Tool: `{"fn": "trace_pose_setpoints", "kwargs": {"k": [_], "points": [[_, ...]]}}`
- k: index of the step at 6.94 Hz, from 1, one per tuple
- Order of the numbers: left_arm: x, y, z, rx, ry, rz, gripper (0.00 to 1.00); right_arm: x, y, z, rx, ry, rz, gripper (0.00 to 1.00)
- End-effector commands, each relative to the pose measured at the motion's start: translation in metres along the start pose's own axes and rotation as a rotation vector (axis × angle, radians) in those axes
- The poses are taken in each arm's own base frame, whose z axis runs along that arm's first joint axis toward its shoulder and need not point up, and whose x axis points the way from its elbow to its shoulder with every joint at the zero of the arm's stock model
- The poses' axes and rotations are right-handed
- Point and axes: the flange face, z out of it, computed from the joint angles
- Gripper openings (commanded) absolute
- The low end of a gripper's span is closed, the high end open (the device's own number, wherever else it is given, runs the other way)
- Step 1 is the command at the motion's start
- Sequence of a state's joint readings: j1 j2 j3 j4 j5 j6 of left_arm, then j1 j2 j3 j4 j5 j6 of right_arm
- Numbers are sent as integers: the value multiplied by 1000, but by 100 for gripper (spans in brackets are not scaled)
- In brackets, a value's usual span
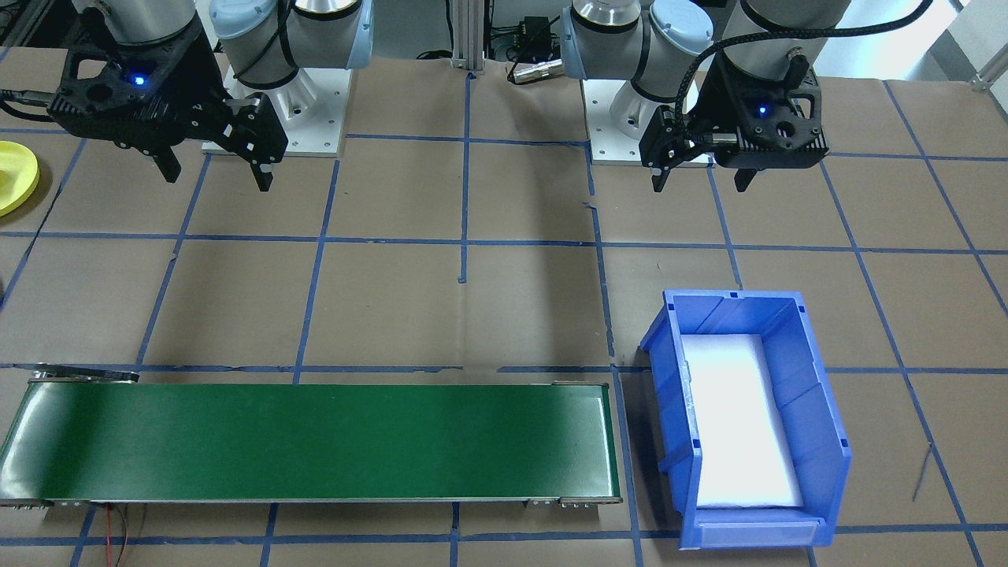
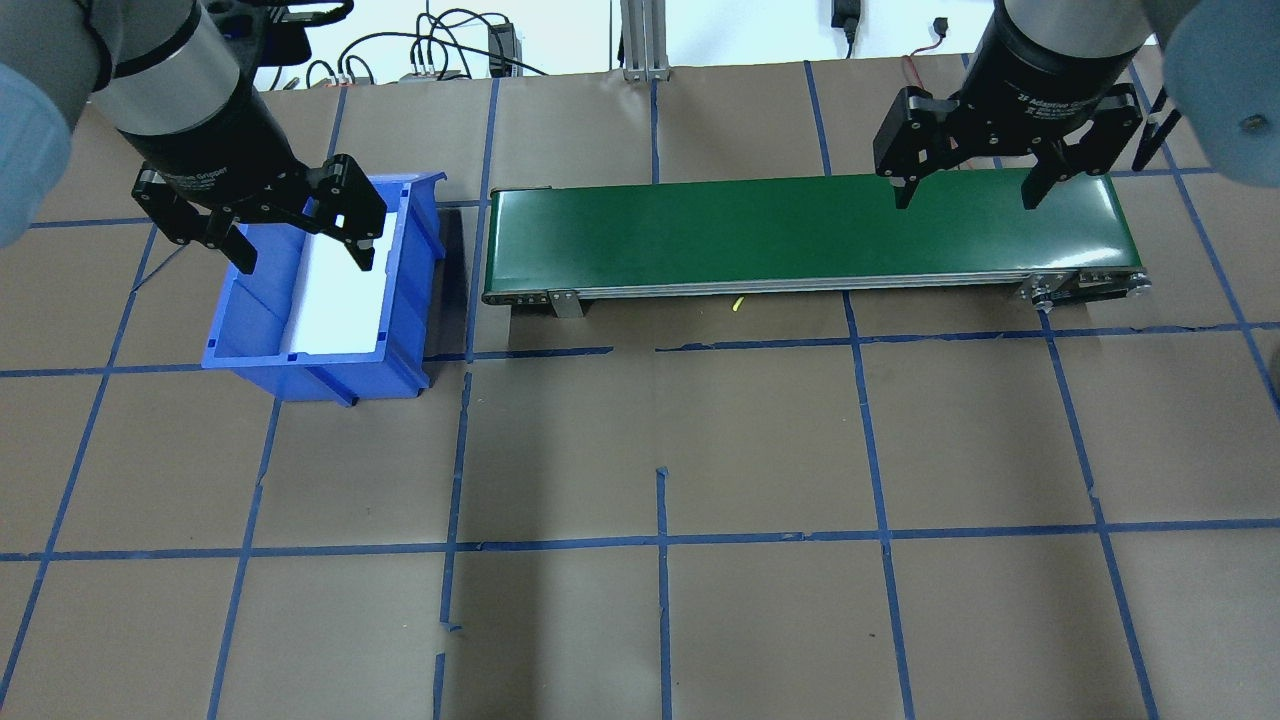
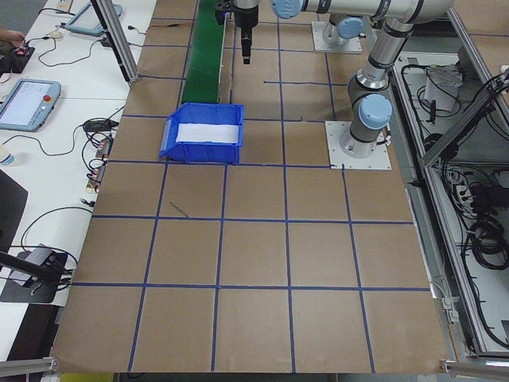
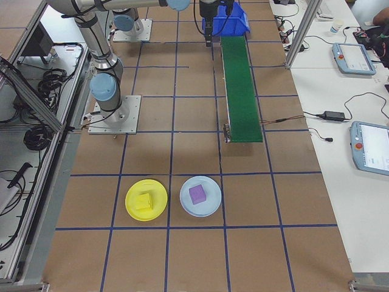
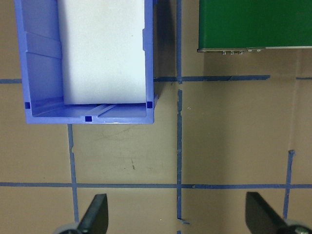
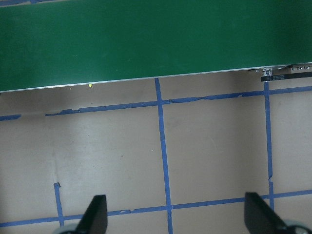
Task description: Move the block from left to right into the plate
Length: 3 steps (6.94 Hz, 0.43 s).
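We are seeing a yellow block (image 4: 144,201) lying in the yellow plate (image 4: 146,199), far from our right gripper (image 2: 962,192) and left gripper (image 2: 300,255), both hanging wide open, empty, above brown table (image 2: 660,450).

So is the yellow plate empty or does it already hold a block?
It holds one: a yellow block sits on the yellow plate in the right-side view.
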State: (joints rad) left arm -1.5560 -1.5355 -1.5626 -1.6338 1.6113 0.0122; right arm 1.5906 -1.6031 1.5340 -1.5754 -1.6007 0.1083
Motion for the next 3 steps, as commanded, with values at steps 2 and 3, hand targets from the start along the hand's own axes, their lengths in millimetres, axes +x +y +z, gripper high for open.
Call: {"fn": "trace_pose_setpoints", "kwargs": {"k": [2,3], "points": [[0,1,0,1,-1,-1,100,0,-1,0,-4,-8,10,100],[0,0,-1,3,-1,-1,100,-1,1,0,-7,-8,8,100]]}}
